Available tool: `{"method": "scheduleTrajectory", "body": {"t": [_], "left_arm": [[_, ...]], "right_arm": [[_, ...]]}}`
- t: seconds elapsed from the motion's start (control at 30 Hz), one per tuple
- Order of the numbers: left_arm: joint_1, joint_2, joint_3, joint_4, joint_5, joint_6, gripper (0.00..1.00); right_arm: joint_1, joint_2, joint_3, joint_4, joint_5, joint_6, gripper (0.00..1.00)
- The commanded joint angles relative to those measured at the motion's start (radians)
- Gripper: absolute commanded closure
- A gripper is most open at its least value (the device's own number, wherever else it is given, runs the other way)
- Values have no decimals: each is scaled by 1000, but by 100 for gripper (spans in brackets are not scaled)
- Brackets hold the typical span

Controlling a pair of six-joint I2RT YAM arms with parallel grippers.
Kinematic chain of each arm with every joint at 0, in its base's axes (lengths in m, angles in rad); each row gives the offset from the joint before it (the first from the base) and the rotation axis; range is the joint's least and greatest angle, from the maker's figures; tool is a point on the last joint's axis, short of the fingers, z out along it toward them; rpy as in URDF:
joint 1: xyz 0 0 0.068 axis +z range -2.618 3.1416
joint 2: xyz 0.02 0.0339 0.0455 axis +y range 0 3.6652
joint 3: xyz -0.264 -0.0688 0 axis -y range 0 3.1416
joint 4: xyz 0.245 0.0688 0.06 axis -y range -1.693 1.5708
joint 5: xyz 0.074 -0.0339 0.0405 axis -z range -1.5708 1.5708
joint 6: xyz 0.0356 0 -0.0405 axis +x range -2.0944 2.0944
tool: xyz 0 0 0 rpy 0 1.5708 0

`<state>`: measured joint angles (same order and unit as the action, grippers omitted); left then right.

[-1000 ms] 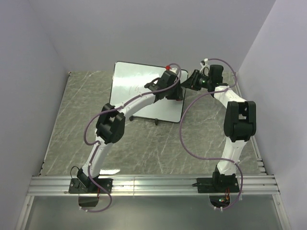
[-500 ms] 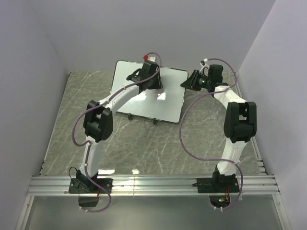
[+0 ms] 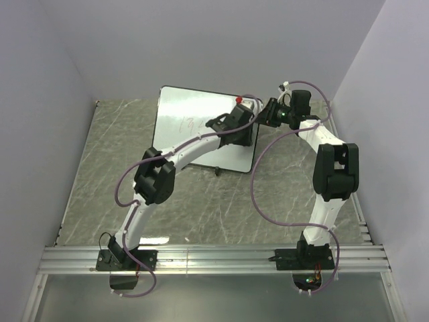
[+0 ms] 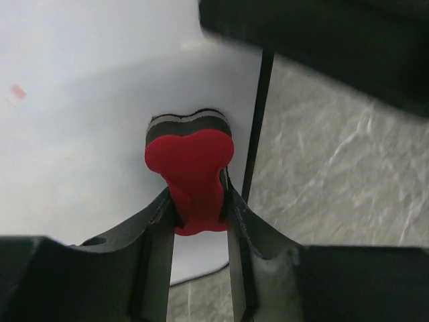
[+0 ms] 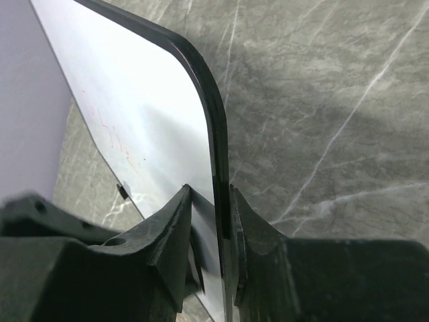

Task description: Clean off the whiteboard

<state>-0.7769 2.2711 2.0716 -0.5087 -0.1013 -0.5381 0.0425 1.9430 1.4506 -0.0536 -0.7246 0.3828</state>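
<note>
When we compare the overhead view with the two preceding samples, we find that the left gripper (image 3: 239, 102) has travelled from the right part of the whiteboard (image 3: 179, 107) to its upper middle and back to the right again. We read this as one wiping stroke and its return.

Left gripper (image 4: 199, 201): clenched on the red eraser (image 4: 191, 161), with the fingers pinching its narrow waist. The wrist view shows the eraser's dark felt layer turned toward the white surface (image 4: 80, 121), just beside the board's black right frame. We cannot tell from these views whether the felt is pressed against the surface.

Right gripper (image 3: 267, 113): closed on the board's right edge (image 5: 216, 127), one finger on each face of the frame. Its position is unchanged across all three samples, so we judge that it is steadying the board.

Whiteboard location: the far middle of the grey marbled table (image 3: 100, 174), with its small black feet toward the arms.

Faint reddish handwriting (image 3: 191, 123) remains left of centre, where it was a second ago. The right wrist view also shows reddish strokes (image 5: 117, 141). We therefore judge that the recent strokes covered only the upper and right zones and that erasing is incomplete. Later passes should run lower and further left.
</note>
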Motion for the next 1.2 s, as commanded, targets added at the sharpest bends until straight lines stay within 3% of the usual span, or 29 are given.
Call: {"method": "scheduleTrajectory", "body": {"t": [0.0,0.23,0.4,0.73,0.9,1.03,1.17], "left_arm": [[-4,-13,-105,-24,-44,6,100],[36,-4,-108,-82,-224,27,100],[117,-10,-108,-27,-219,41,100],[149,97,88,-36,-308,78,100],[137,58,-37,25,-221,44,100],[108,7,-117,45,-233,56,100],[149,-24,-162,47,-244,52,100]], "right_arm": [[37,-58,7,-37,28,-19,100],[37,-73,-10,-34,30,-19,100],[40,-85,-18,-41,33,-19,100],[72,-64,11,-106,50,-45,100],[85,-46,43,-132,53,-53,100],[86,-33,82,-155,59,-59,100],[88,-33,93,-166,65,-67,100]]}}
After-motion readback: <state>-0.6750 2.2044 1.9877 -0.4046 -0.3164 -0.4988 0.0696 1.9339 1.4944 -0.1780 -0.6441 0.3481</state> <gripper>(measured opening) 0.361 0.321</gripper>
